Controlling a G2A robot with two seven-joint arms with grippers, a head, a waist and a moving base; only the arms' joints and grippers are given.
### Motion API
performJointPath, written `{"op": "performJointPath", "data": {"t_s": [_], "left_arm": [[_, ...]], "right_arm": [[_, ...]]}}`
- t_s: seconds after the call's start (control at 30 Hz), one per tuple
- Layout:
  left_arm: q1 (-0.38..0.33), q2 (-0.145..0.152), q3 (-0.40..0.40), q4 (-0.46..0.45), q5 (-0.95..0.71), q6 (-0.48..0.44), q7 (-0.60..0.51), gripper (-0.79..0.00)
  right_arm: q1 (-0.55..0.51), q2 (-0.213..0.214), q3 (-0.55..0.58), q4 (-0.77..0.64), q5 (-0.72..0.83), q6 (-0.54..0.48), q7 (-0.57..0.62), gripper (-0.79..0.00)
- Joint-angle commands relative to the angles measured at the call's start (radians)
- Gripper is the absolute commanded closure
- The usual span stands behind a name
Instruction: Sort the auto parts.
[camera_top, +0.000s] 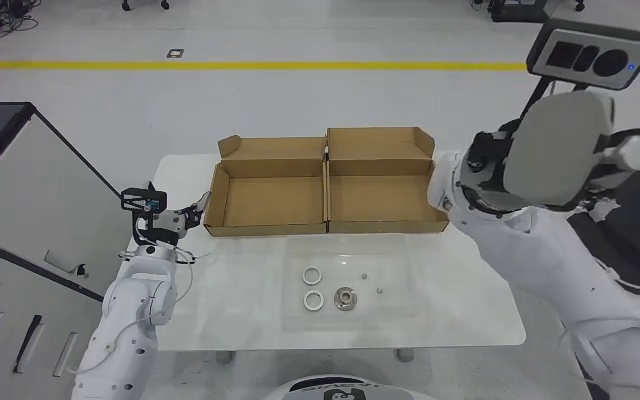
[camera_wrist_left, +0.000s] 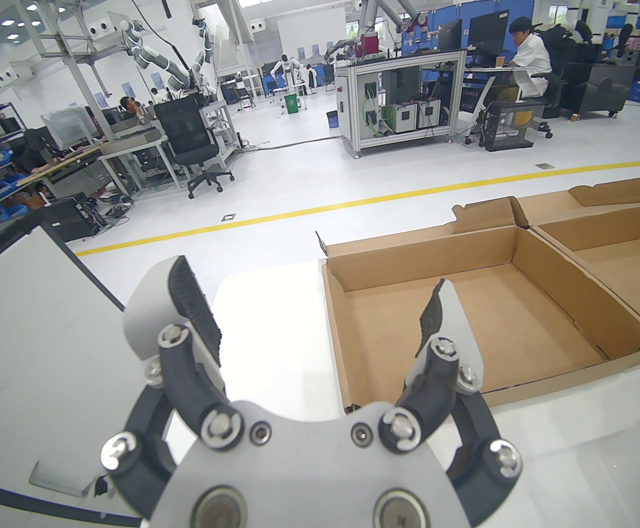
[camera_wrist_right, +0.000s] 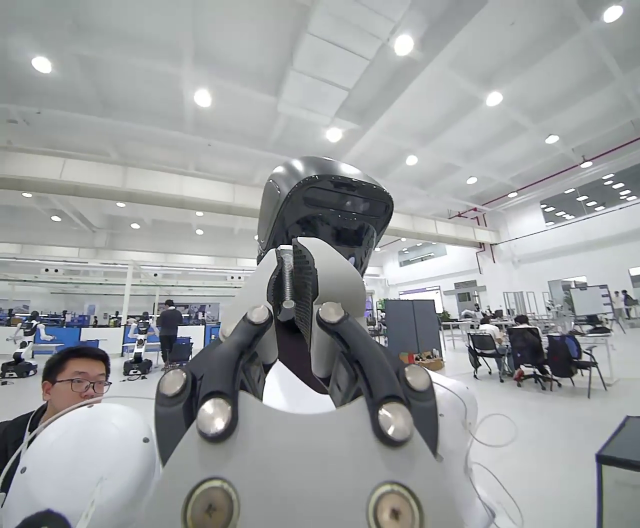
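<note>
On the white table (camera_top: 450, 300) lie two white rings (camera_top: 312, 273) (camera_top: 314, 299), a metal flanged part (camera_top: 346, 297) and two small pieces (camera_top: 363, 271) (camera_top: 381, 289). Behind them two open cardboard boxes stand side by side, the left box (camera_top: 270, 200) (camera_wrist_left: 450, 320) and the right box (camera_top: 385, 195) (camera_wrist_left: 600, 245), both with bare floors. My left gripper (camera_top: 200, 205) (camera_wrist_left: 310, 280) hangs open just outside the left box's left wall. My right gripper (camera_wrist_right: 295, 250) is raised and points upward, shut on a threaded bolt (camera_wrist_right: 286, 280).
A grey-and-white cabinet (camera_top: 50, 190) stands left of the table, close to my left arm. The table's front strip and right end are bare. A yellow line (camera_top: 250, 66) crosses the floor beyond the boxes.
</note>
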Motion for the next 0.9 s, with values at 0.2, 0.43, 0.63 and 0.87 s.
{"op": "performJointPath", "data": {"t_s": [0.2,0.43,0.63,0.87], "left_arm": [[0.0,0.0,0.0,0.0,0.0,0.0,0.0,-0.785],[0.0,0.0,0.0,0.0,0.0,0.0,0.0,-0.785],[0.0,0.0,0.0,0.0,0.0,0.0,0.0,-0.785],[0.0,0.0,0.0,0.0,0.0,0.0,0.0,-0.785]], "right_arm": [[-0.034,-0.002,0.104,0.063,-0.205,0.086,0.057,0.0],[-0.068,0.0,0.173,0.049,-0.404,0.19,0.028,0.0],[-0.115,-0.006,0.203,0.014,-0.42,0.206,-0.011,0.0],[-0.147,-0.023,0.202,0.008,-0.243,0.157,0.021,0.0]]}}
